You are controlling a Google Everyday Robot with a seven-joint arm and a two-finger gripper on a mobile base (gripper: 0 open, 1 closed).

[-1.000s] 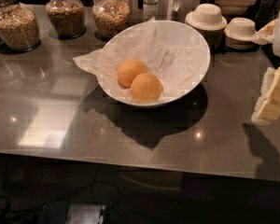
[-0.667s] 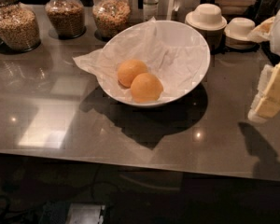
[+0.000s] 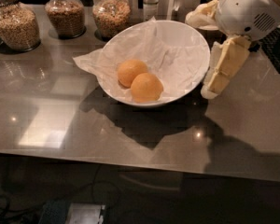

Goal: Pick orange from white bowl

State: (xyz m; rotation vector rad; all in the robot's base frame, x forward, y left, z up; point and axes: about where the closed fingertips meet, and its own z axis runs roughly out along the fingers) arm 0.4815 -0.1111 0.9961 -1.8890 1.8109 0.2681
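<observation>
Approach step: the pincer hangs just beside the white bowl's right rim near the desk's far edge, grasping nothing and fully open; next, I judge, it must clear the rim and descend on the nearer orange.

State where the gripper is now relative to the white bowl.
In the camera view, the gripper sits at the picture's right, just outside the white bowl's rim, pointing down toward the grey counter.

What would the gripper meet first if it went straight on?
The gripper, right of the large round white bowl, points down: probably the glossy grey countertop beside it first, though depth is unclear.
</observation>
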